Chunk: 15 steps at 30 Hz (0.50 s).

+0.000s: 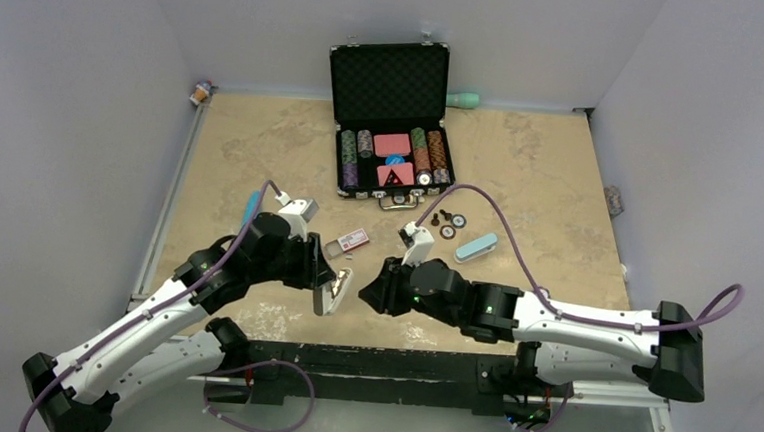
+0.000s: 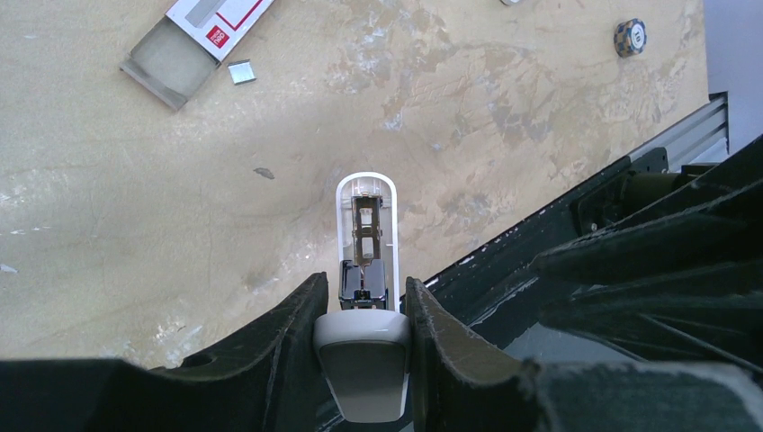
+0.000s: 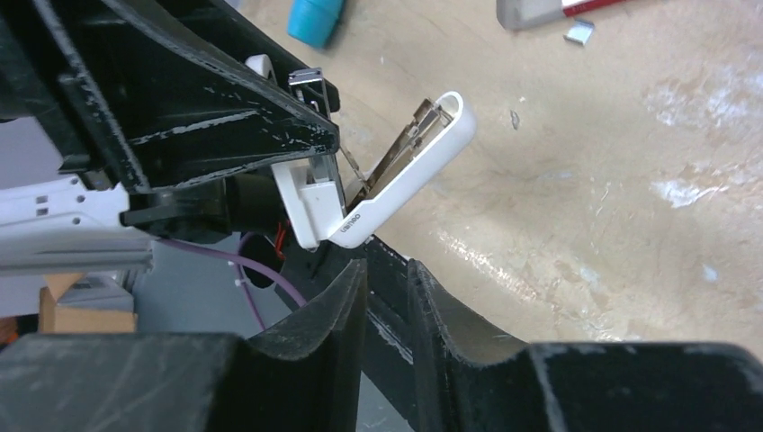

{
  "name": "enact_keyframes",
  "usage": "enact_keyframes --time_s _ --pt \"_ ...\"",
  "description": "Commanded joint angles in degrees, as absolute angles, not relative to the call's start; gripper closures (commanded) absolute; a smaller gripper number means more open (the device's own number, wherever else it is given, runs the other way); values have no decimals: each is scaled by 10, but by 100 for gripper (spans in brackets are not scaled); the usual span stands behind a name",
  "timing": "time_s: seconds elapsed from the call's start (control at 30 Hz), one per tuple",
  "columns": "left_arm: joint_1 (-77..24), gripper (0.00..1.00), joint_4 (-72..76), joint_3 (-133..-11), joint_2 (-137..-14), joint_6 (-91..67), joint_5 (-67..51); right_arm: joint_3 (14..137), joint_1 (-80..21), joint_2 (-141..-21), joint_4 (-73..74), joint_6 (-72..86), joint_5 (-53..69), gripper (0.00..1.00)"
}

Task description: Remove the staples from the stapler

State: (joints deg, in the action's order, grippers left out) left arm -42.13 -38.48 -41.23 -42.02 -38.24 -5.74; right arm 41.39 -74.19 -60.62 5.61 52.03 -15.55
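White stapler (image 2: 364, 270) in left jaws

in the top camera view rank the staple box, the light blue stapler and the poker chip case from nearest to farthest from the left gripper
1. staple box, just beyond the left gripper.
2. light blue stapler, off to the right.
3. poker chip case, at the far middle of the table.

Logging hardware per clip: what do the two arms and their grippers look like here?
Both arms have white link shells with black joint housings and small green indicator lights. A purple cable loops along each, the left arm and the right arm. A pale camera module sits on each wrist. The left gripper and right gripper have matte black, curved, tapering fingers, scuffed pale along the edges. No sleeves or readable markings.
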Motion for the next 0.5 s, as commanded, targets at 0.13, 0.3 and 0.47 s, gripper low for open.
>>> enact_keyframes --time_s 0.13,0.3,0.47 --pt "-420 100 -309 -399 -451 -420 -61 497 -743 -705 73 561 -187 96" --pt "-419 100 -303 -408 -467 -430 -62 542 -723 -752 124 571 -208 100" --pt "-419 100 -298 -416 -477 -438 -65 537 -684 -762 99 557 -171 100"
